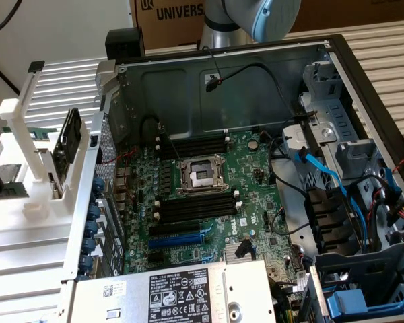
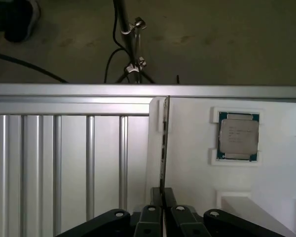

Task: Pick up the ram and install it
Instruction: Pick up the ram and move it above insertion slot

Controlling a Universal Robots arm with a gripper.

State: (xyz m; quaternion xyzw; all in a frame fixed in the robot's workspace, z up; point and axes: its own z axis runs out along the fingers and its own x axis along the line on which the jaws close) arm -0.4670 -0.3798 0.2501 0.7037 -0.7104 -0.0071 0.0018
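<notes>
Two fingers [image 2: 170,196] of the gripper [image 2: 163,193] pinch the ram [image 2: 163,143] — seen edge-on, label and chips hidden.

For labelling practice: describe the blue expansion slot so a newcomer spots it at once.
Look inside the open computer case at the green motherboard. Below the square processor socket lies the blue expansion slot, the only blue one among black slots.

Long, thin ram stick [image 2: 163,148] – seen edge-on, dark edge – stands on its edge at the side of a white plastic holder [image 2: 197,182], near end pinched btwn gripper [image 2: 163,191] fingers.
</notes>
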